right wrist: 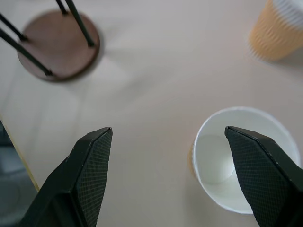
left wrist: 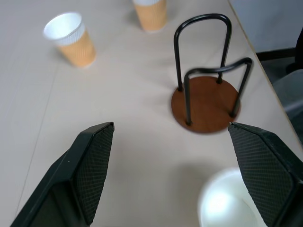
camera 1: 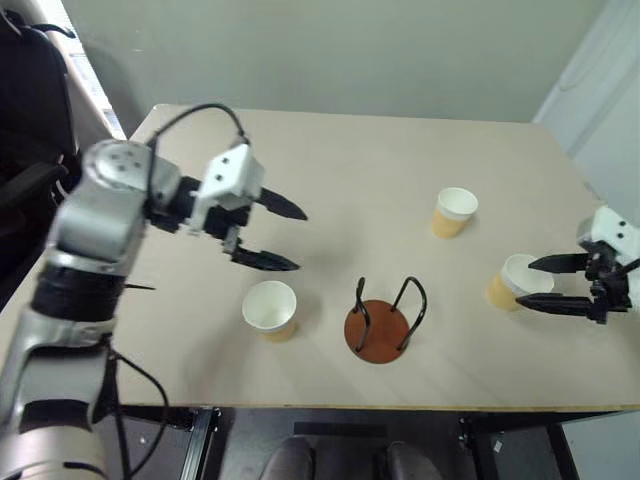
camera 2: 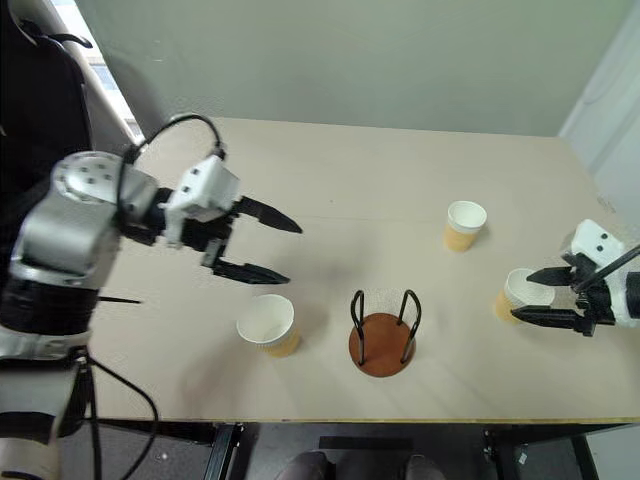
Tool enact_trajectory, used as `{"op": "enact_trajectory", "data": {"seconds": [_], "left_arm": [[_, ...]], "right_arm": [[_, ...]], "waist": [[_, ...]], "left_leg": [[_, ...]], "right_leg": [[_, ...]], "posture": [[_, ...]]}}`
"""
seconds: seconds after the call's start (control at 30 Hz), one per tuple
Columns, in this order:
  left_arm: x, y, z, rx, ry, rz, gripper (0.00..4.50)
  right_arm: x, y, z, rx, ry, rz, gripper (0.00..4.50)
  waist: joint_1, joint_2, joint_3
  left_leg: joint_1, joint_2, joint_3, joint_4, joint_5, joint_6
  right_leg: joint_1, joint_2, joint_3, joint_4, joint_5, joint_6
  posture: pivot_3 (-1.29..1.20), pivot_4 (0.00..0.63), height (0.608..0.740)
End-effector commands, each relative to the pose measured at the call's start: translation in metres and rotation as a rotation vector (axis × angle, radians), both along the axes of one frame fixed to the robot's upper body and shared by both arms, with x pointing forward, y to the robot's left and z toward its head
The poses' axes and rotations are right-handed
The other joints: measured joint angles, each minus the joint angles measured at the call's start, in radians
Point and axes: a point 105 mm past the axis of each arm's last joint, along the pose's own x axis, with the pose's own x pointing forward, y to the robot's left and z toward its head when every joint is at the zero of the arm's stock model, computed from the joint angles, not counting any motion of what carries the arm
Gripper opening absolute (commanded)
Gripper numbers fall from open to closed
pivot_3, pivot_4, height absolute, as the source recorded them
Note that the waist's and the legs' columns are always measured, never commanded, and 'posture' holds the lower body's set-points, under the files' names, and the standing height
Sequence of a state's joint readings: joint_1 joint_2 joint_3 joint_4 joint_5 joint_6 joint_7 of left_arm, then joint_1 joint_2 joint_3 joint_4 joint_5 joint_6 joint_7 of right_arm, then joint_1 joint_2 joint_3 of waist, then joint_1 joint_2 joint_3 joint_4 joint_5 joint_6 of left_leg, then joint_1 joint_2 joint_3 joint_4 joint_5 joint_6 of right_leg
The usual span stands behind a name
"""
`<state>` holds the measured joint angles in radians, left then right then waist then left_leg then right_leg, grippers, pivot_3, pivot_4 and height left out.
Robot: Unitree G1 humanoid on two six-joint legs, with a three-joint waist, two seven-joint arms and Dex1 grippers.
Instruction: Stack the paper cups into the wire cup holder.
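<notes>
Reaching step. Right hand (camera 1: 548,284) spread apart, just beside cup (camera 1: 512,281), nothing held. Left hand (camera 1: 283,236) spread apart, empty. Next: close on cup, carry to wire holder (camera 1: 384,318).

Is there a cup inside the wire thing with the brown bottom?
No. The wire cup holder holds nothing; its bare brown disc shows between the two black loops. All three paper cups stand on the table around it. What lies under the disc is hidden.
</notes>
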<state>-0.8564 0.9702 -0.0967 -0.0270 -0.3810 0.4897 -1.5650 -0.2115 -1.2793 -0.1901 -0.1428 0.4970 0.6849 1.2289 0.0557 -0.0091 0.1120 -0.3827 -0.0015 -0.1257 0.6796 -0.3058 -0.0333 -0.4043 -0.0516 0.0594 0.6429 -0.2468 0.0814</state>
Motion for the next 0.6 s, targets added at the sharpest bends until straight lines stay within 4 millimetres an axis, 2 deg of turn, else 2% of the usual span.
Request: {"op": "enact_trajectory", "data": {"seconds": [0.03,0.2,0.37,0.6], "left_arm": [[-0.017,0.005,0.011,-0.006,-0.005,0.000,4.13],[-0.044,0.020,0.027,-0.024,0.021,0.036,4.13],[-0.062,0.020,0.023,-0.029,0.078,0.037,4.13],[-0.069,0.016,0.021,-0.121,0.071,0.078,4.13]], "right_arm": [[0.002,0.000,0.007,-0.050,-0.014,0.034,3.86],[0.012,-0.007,-0.002,-0.146,-0.001,0.049,3.86],[0.019,-0.012,-0.011,-0.217,0.023,0.067,3.86],[0.027,-0.011,-0.022,-0.273,0.034,0.103,3.86]], "waist": [[0.001,0.000,0.000],[-0.005,-0.001,0.000],[-0.005,0.001,0.000],[-0.008,0.000,0.000]], "left_leg": [[0.000,0.000,0.000,0.000,0.000,0.000],[-0.001,0.000,0.000,-0.001,0.000,0.000],[0.001,0.000,0.000,-0.002,0.000,0.000],[0.000,0.000,0.001,-0.002,0.000,-0.001]], "right_leg": [[-0.001,0.000,0.000,0.000,0.000,0.000],[-0.002,-0.001,0.000,0.000,0.000,0.000],[-0.002,-0.002,0.000,0.000,-0.001,-0.002],[-0.003,-0.002,0.000,0.002,-0.001,-0.002]], "posture": [[0.00,0.150,0.740],[0.00,0.150,0.740],[0.00,0.150,0.740],[0.00,0.150,0.740]]}}
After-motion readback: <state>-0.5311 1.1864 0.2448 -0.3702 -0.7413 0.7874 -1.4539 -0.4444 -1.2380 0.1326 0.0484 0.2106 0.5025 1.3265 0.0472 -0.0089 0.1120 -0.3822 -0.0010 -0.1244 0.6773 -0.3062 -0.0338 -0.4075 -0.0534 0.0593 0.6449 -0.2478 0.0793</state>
